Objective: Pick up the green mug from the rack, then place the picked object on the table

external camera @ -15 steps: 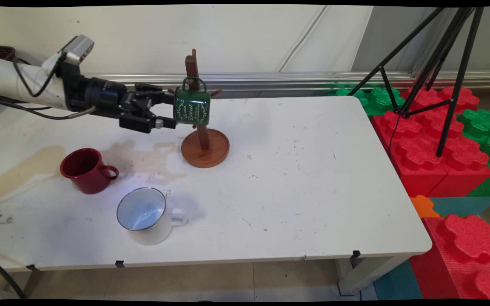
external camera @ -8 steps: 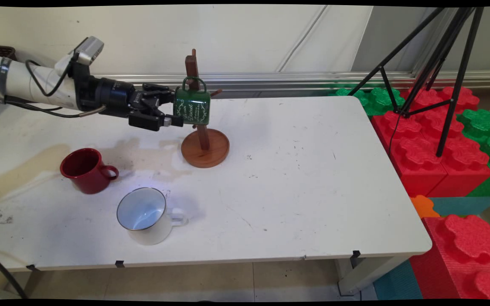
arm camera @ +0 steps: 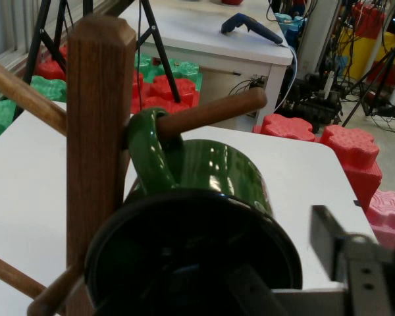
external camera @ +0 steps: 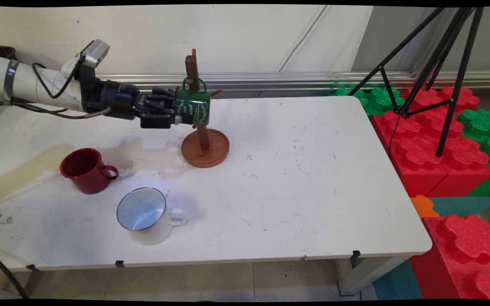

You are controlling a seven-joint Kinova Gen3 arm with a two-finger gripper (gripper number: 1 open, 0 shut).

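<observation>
The gripper (external camera: 182, 114) is right up against the green mug (external camera: 193, 106), which hangs by its handle on a peg of the wooden mug tree (external camera: 202, 140) toward the far side of the surface (external camera: 304, 178). In the hand view the mug's dark mouth (arm camera: 191, 257) faces the camera, one finger seeming to reach inside it and the other (arm camera: 345, 263) outside the wall at 3 o'clock. The fingers look part open, straddling the rim; I cannot tell whether they have actually pinched it yet.

To my eye, the thing to mind is the handle (arm camera: 148, 155) looped over the peg (arm camera: 207, 113): any pull ought to run along that peg, not across it, or the whole tree could tip on its round base. The upright post (arm camera: 95, 131) sits close at 9 o'clock of the mug, leaving little room on that side.

On the surface, between 8 and 9 o'clock from the tree, a red mug (external camera: 86, 170) stands upright, and nearer the front edge a white enamel mug (external camera: 145, 216); both are well apart from the arm. A black tripod (external camera: 436, 63) and coloured foam blocks (external camera: 432, 140) lie off at 3 o'clock, beyond the surface.
</observation>
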